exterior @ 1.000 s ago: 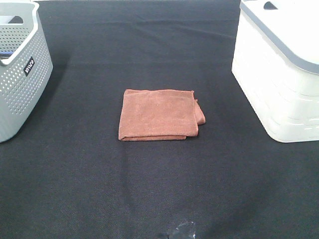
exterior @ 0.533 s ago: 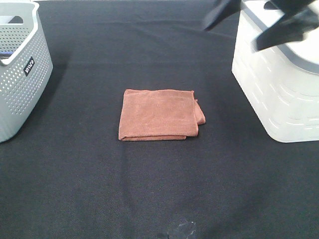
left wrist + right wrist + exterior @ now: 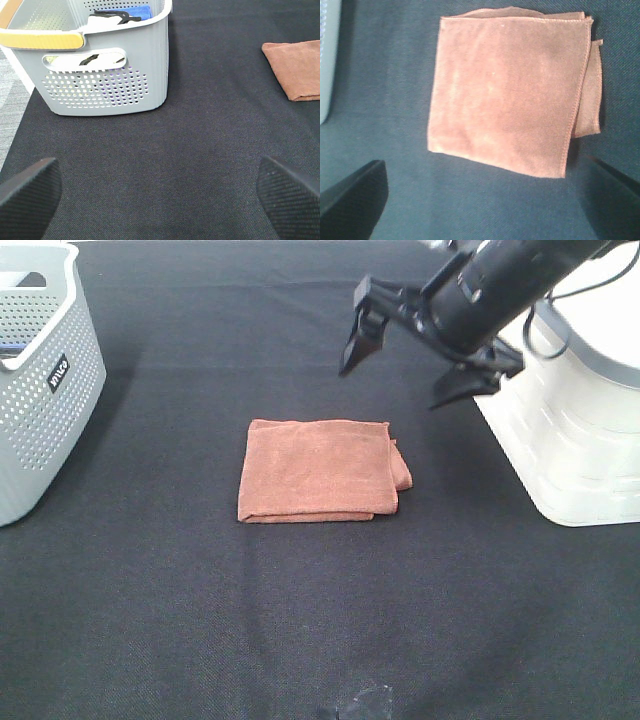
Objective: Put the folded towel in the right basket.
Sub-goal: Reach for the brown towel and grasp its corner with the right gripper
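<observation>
The right pincer (image 3: 398, 380) hangs above the black tabletop (image 3: 180, 610), spread wide and holding nothing, its two dark fingers apart on either side of the gap. In the high view it sits just behind the folded towel (image 3: 318, 470), between the towel and the right basket (image 3: 560, 450), with its arm crossing over that basket's far end. The right wrist view looks straight down on the towel, which lies between the two fingertips and below them, untouched.

The towel is rust-brown, folded into a rough square, and lies flat at the middle of the tabletop, well apart from both baskets. One loose layer pokes out along its right edge.

The right basket is white with a grey rim; its inside is washed out by glare, so its contents cannot be told. The left basket (image 3: 107, 85) is grey and perforated, with a yellow pad on its rim. It holds a blue item (image 3: 134, 11) and, beside it, something black and white (image 3: 107, 18).

The left pincer (image 3: 160, 195) is also wide open and empty, well above bare tabletop, out of the high view.
</observation>
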Motion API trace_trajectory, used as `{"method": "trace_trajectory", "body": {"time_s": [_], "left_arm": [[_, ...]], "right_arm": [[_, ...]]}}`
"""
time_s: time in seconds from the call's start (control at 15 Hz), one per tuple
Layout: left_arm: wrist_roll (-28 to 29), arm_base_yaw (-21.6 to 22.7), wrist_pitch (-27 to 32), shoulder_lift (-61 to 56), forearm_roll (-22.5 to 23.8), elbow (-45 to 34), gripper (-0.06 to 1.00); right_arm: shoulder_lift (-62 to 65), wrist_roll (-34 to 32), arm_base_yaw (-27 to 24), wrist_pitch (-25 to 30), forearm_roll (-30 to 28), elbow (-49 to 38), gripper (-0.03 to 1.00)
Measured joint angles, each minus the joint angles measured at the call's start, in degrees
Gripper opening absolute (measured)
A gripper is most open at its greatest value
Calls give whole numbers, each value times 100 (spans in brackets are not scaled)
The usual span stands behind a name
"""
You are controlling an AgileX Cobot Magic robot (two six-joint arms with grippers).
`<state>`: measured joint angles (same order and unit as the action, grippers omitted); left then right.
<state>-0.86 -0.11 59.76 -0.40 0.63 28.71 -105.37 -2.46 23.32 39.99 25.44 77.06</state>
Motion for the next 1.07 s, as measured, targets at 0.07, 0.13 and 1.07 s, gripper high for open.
{"method": "trace_trajectory", "body": {"time_s": [0.07,0.13,1.07], "left_arm": [[0,0,0,0,0,0,99],[0,0,0,0,0,0,99],[0,0,0,0,0,0,99]], "right_arm": [[-241,40,0,-23,0,17,98],[-504,57,0,-23,0,40,98],[-2246,-395,-470,768,-705,1639,97]]}}
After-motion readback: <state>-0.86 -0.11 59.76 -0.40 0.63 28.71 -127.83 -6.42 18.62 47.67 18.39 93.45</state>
